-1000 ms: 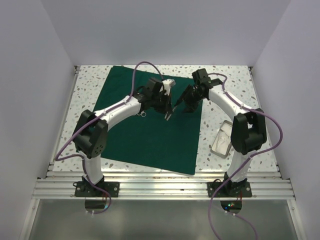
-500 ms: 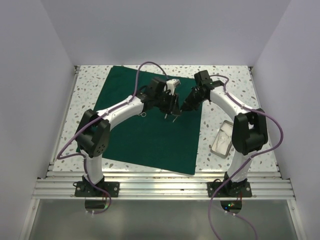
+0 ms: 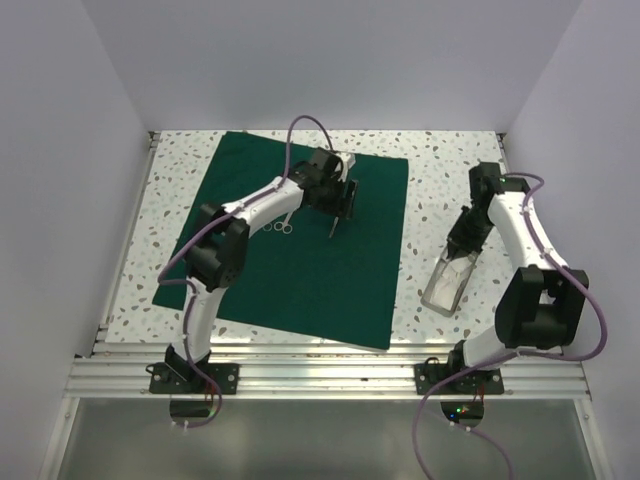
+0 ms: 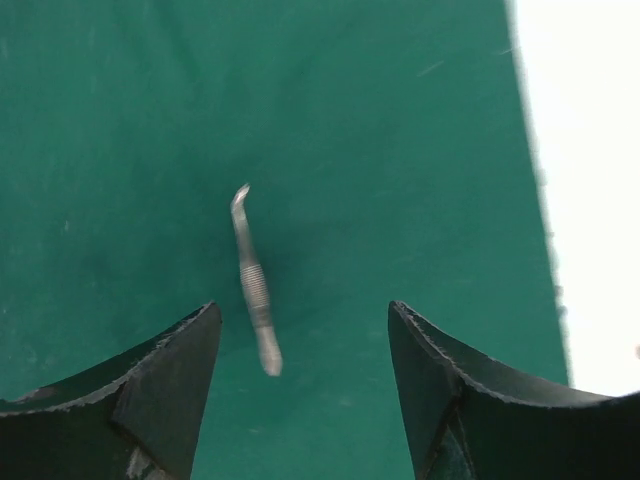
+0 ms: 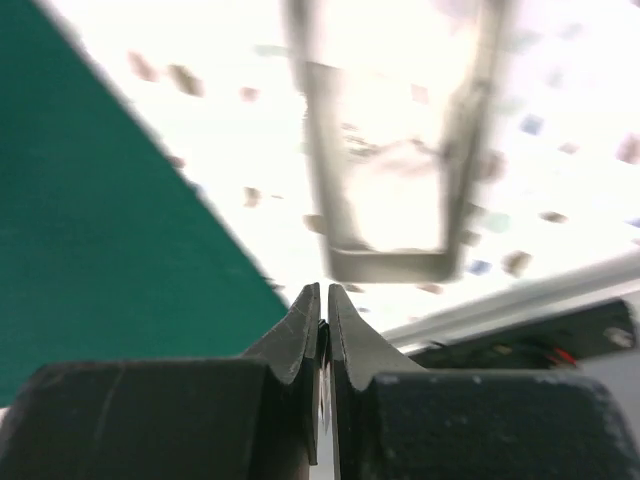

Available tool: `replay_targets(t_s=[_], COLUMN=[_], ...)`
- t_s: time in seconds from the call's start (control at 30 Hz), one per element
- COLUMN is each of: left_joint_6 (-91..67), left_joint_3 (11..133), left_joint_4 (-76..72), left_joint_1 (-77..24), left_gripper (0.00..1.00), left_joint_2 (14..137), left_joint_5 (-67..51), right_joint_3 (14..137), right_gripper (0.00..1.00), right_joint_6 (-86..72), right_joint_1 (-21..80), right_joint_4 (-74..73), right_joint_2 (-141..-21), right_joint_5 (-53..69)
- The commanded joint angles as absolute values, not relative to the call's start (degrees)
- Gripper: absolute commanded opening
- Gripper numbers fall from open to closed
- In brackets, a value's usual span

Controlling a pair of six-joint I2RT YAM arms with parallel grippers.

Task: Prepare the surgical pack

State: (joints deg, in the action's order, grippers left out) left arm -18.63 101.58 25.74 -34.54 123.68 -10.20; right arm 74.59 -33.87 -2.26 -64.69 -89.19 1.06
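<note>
Steel tray [image 5: 390, 263] sits nearest, on the speckled table [image 3: 440, 180] to the right of the green drape [image 3: 300, 280]. Blurred white contents look not yet unloaded. The right gripper [image 5: 323, 300] hovers over the tray, fingers pressed together, apparently pinching a thin metal instrument. Farther out, scissors [image 3: 283, 226] and tweezers [image 4: 254, 290] lie apart on the drape, seemingly laid out already. The left gripper [image 4: 302, 325] hangs above the tweezers, spread wide and empty.

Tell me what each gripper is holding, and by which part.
Nothing in the left, a thin metal instrument in the right, between the fingertips. The left gripper is open over the tweezers; the right gripper is shut on the instrument.
</note>
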Motion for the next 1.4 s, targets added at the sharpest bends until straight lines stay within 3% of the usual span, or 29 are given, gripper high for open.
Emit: replay_targets(t_s=[0.0,0.2,0.63,0.7,0.8,0.9,0.93,1.1,1.23,1.37], left_joint_6=[-15.91,-16.0,-15.38,-15.29,-15.12,-14.94,-14.85,-14.68,-13.89,-17.56], left_joint_3=[104.67,106.78,108.98,108.99,108.9,108.11,107.93,106.96,106.61,103.99], left_joint_4=[30.32,32.07,31.99,31.91,31.82,31.2,30.85,29.88,29.71,27.17], left_joint_1=[-36.12,-37.53,-37.79,-37.79,-37.79,-37.79,-37.79,-37.62,-37.0,-35.77], left_gripper=[0.73,0.75,0.54,0.52,0.47,0.34,0.25,0.0,0.0,0.0], left_joint_2=[126.03,128.32,132.98,133.42,134.12,133.95,133.6,131.84,128.16,123.15], left_joint_5=[-2.03,3.07,4.04,4.66,4.92,4.83,4.75,3.96,0.28,-15.42], right_joint_3=[71.46,70.13,70.4,70.49,72.15,75.05,75.84,82.34,83.85,80.7], right_gripper=[0.0,0.01,0.15,0.22,0.4,0.53,0.56,0.58,0.57,0.62], right_joint_6=[-26.11,-24.18,-22.06,-21.97,-21.45,-20.92,-20.83,-21.27,-23.46,-31.61], right_joint_1=[-3.6,-3.87,-3.96,-3.96,-3.96,-3.69,-3.69,-3.08,1.65,7.37], right_joint_4=[-71.19,-69.35,-64.87,-63.99,-64.68,-66.62,-67.14,-69.96,-65.49,-50.77], right_joint_2=[-86.92,-90.78,-98.44,-99.05,-99.84,-98.53,-97.48,-94.75,-92.11,-91.32], right_joint_5=[-5.8,-9.57,-9.49,-9.67,-10.11,-10.55,-10.46,-3.45,8.32,20.81])
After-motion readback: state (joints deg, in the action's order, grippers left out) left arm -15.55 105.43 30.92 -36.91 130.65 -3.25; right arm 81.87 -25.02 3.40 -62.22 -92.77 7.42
